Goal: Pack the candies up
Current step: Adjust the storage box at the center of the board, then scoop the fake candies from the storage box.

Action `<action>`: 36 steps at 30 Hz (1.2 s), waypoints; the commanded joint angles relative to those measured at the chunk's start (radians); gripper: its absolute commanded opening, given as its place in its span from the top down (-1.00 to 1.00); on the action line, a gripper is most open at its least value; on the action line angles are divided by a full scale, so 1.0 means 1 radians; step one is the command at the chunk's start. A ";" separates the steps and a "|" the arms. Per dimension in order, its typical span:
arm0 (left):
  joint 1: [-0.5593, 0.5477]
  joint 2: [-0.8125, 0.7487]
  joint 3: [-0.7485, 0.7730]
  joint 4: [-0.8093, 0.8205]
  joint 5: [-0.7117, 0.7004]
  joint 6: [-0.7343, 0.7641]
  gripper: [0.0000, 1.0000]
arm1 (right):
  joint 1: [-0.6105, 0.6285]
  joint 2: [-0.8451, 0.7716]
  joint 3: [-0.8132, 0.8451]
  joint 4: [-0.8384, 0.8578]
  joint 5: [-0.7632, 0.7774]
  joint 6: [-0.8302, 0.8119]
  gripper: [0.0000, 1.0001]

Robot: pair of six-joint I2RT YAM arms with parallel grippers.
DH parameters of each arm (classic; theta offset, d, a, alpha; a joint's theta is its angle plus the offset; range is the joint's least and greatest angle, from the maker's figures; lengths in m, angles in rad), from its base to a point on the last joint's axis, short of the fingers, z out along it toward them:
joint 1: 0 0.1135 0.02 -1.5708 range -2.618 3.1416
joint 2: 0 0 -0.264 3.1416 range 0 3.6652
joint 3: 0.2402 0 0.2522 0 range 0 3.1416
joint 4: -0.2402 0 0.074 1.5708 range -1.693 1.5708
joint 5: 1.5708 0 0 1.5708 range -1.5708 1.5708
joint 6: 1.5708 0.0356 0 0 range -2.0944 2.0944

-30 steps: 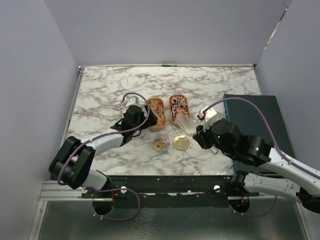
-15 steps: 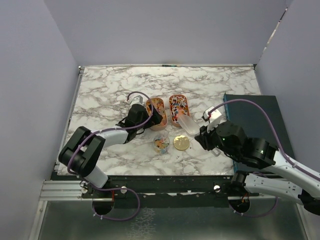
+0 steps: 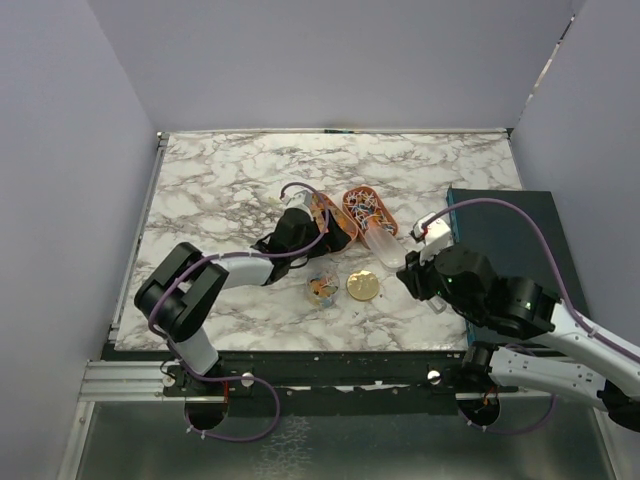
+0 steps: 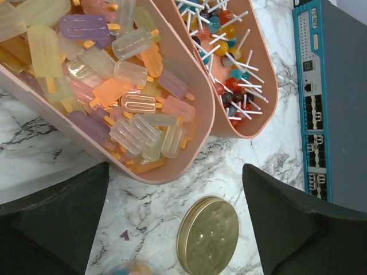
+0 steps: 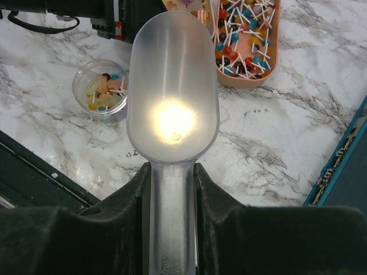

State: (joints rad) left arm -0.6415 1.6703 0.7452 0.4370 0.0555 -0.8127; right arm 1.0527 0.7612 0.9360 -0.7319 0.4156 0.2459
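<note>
The candies are pastel ice-lolly sweets (image 4: 123, 86) heaped in one orange tray (image 4: 189, 154) and small lollipops (image 4: 229, 63) in the tray beside it (image 3: 368, 207). A few more lie in a little clear jar (image 5: 103, 91), which stands left of the round gold lid (image 3: 362, 286). My left gripper (image 3: 335, 235) stands open just short of the first tray's near end, with the lid (image 4: 207, 235) below between its fingers (image 4: 304, 229). My right gripper (image 5: 172, 195) is shut on the handle of a frosted plastic scoop (image 5: 172, 97). The scoop is empty and hovers near the lollipop tray (image 5: 246, 40).
A dark box with a teal edge (image 3: 510, 240) lies on the table's right side, close behind my right arm. The near table edge (image 5: 34, 166) runs just below the jar.
My left arm has swung right, and both trays have turned and shifted right with it. My right gripper with the scoop has barely moved.
</note>
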 commanded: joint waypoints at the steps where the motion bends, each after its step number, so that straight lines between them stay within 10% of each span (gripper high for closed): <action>1: -0.014 -0.035 0.002 0.048 0.004 -0.008 -0.96 | 0.005 0.018 0.030 -0.048 0.063 0.010 0.99; 17: -0.010 -0.432 0.017 -0.384 -0.259 0.139 -0.98 | 0.004 0.228 0.127 -0.051 0.081 -0.163 0.99; 36: -0.007 -0.625 0.098 -0.615 0.040 0.275 -0.98 | 0.003 0.302 0.148 0.103 -0.222 -0.552 0.99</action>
State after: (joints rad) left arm -0.6495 1.0611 0.8265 -0.1081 0.0071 -0.5808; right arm 1.0527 1.0569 1.0592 -0.7021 0.2684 -0.2218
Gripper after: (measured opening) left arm 0.990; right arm 0.289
